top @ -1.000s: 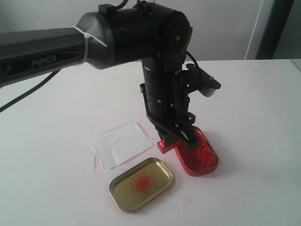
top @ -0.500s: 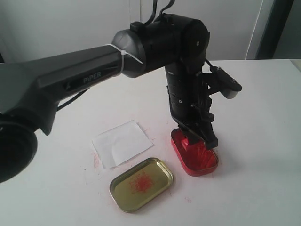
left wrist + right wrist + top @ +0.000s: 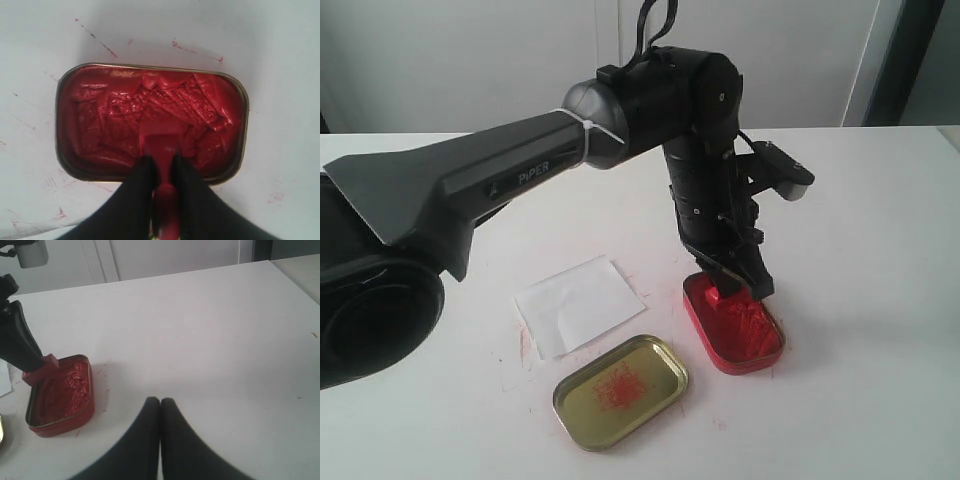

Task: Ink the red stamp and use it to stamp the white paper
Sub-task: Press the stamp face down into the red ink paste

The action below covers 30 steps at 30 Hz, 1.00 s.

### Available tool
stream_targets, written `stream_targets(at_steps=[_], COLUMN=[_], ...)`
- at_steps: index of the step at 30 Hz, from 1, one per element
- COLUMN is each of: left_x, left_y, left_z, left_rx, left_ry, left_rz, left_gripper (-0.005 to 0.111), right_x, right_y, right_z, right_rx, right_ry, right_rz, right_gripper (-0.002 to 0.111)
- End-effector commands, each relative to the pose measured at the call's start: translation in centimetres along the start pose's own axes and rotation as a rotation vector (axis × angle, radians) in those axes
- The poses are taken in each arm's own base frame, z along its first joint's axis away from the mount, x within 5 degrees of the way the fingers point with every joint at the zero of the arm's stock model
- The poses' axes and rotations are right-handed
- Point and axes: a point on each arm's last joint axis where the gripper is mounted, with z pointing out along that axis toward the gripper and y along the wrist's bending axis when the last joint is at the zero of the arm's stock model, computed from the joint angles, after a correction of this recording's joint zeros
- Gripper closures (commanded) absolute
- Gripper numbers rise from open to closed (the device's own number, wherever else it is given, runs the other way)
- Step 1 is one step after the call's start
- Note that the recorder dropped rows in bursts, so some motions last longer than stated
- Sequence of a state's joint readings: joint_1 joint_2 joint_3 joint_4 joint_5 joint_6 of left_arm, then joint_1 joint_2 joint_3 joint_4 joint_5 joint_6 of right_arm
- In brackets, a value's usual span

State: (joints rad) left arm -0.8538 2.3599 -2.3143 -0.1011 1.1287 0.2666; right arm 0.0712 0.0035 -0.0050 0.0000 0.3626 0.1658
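Note:
My left gripper is shut on the red stamp, gripping its handle between the black fingers. The stamp's block base is held above the red ink at the far end of the red ink tin. The left wrist view looks straight down on the tin, its ink surface rough with imprints. From the right wrist view the stamp pokes out at the tin's edge. The white paper lies flat left of the tin. My right gripper is shut on nothing, over bare tabletop, out of the exterior view.
A gold-coloured tin lid smeared with red lies in front of the paper. Red ink smudges mark the white tabletop around the paper and tin. The table's far edge runs along the back.
The left arm carried the stamp from beside the tin's near-left corner to over the tin and still holds its base above the ink at the far end. The right gripper was already shut and has not moved.

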Motion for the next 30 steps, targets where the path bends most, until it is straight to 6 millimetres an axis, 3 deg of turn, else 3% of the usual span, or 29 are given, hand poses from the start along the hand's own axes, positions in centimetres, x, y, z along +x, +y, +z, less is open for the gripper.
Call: stream_targets(at_steps=[1, 9, 16, 30], left_x=[0.5, 0.9, 0.1, -0.3], left_y=[-0.6, -0.4, -2.3, -1.9], left_z=[0.0, 2.8, 3.2, 3.2], left_rx=[0.035, 0.053, -0.003, -0.057], left_ry=[0.08, 0.132, 0.146, 0.122], left_rz=[0.005, 0.001, 0.07, 0.087], left_gripper=[0.107, 0.107, 0.107, 0.107], right_x=[0.0, 0.0, 0.0, 0.0], right_y=[0.0, 0.0, 0.0, 0.0], right_z=[0.0, 0.0, 0.0, 0.0], right_rx=[-0.008, -0.008, -0.008, -0.008], right_ry=[-0.011, -0.011, -0.011, -0.011], right_rz=[-0.011, -0.011, -0.011, -0.011], right_gripper=[0.108, 0.108, 0.108, 0.108])
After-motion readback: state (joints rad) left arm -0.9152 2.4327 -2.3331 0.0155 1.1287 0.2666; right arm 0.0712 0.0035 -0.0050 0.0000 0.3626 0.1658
